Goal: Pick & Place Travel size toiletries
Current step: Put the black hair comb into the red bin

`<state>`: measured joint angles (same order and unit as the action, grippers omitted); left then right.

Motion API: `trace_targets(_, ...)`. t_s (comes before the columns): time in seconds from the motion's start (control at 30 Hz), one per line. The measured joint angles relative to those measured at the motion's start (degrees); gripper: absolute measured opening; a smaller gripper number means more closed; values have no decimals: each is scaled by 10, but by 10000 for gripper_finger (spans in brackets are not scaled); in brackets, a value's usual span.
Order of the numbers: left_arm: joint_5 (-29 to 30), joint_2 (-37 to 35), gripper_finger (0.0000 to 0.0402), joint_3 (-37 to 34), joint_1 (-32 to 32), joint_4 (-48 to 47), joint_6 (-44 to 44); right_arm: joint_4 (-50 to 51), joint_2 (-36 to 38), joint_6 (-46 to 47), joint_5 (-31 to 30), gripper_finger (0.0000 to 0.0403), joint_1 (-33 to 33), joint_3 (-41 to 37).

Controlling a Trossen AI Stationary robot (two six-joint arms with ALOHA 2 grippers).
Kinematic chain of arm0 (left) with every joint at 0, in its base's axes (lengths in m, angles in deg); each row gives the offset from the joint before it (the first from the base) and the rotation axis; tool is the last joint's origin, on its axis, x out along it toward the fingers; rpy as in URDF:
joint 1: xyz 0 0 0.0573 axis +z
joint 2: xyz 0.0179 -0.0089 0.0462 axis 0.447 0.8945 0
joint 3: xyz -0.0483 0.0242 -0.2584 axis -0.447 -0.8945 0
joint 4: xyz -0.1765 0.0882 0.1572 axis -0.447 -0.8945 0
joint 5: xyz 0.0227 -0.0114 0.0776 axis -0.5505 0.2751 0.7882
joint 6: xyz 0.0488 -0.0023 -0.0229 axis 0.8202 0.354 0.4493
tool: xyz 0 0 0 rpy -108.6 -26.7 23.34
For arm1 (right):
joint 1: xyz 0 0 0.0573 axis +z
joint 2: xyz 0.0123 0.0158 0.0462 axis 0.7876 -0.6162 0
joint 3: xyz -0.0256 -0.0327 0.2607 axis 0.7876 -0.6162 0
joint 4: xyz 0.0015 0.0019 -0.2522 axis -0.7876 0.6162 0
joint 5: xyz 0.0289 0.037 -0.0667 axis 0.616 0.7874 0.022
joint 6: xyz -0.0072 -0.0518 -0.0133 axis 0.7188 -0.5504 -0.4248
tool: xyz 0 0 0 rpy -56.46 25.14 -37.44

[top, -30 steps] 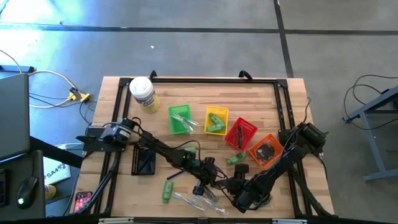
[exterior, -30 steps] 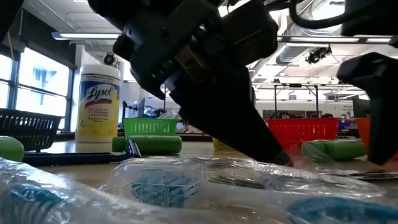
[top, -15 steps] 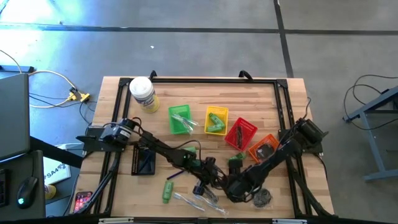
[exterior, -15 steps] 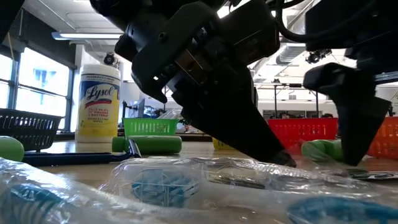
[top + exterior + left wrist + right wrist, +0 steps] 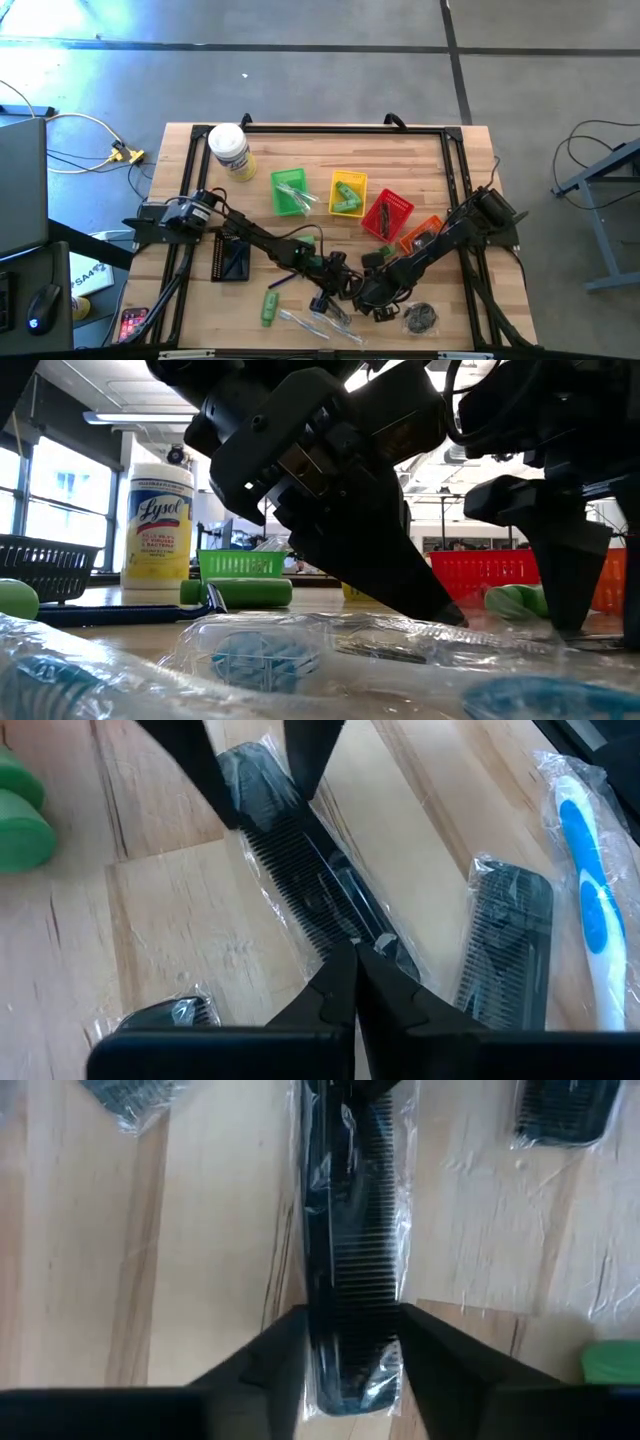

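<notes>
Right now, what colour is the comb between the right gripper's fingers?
Black, in a clear plastic wrapper; the comb shows best in the right wrist view, between the right gripper fingers.

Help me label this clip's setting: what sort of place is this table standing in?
Probably a large indoor lab or workshop hall, not a home. The wooden table stands on a bare concrete floor with loose cables, and the low view shows a high ceiling with strip lights and tall windows.

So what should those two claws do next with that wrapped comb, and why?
Probably the right claw should finish closing on the wrapped comb: its fingers straddle one end, while the left claw, shut, pins the other end against the table.
</notes>
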<state>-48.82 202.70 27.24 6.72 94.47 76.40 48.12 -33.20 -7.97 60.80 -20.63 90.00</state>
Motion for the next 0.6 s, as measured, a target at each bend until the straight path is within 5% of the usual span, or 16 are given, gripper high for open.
trace_targets(0.2, -2, 0, 0, 0, -1, -4, 2, -5, 0, -6, 2, 64, 2, 1)
trace_targets(0.6, -4, 0, 0, 0, -1, -3, 0, -3, 3, -5, 8, 44, 2, 1)
